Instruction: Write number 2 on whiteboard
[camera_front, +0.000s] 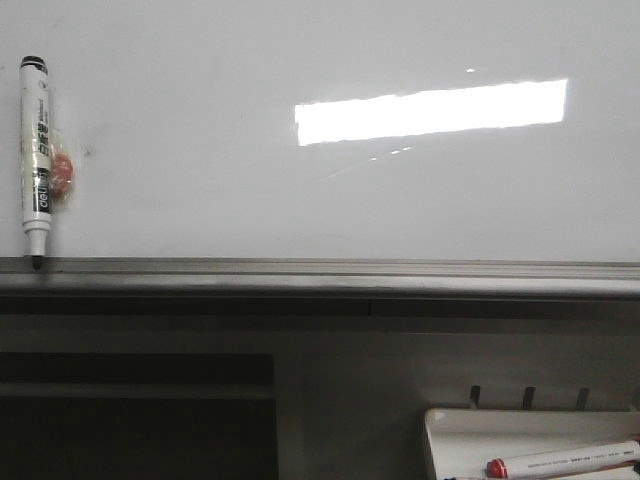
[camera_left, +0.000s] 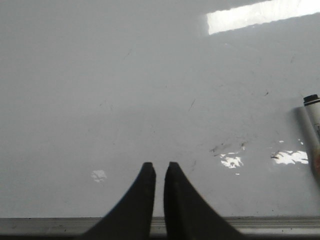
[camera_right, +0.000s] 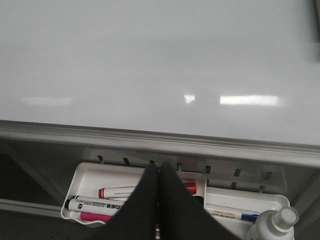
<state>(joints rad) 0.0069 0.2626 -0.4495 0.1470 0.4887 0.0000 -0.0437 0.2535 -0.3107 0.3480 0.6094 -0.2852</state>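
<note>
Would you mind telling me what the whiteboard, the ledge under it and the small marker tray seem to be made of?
The whiteboard looks like a glossy coated panel: it mirrors a bright rectangular light. The ledge appears to be brushed grey metal, with a dull sheen and long straight ridges. The tray looks like moulded white plastic, matte, with rounded corners and thin walls, though that cannot be confirmed.

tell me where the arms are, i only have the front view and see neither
Observer: The left gripper points at the whiteboard just above its ledge, jaws almost together, holding nothing.
Operator: and the right
Observer: The right gripper sits lower, over the white tray, jaws shut, empty.
Operator: anything in that tray besides the red-capped marker
Observer: Yes, a black-capped marker and a pink marker lie beside it.
</note>
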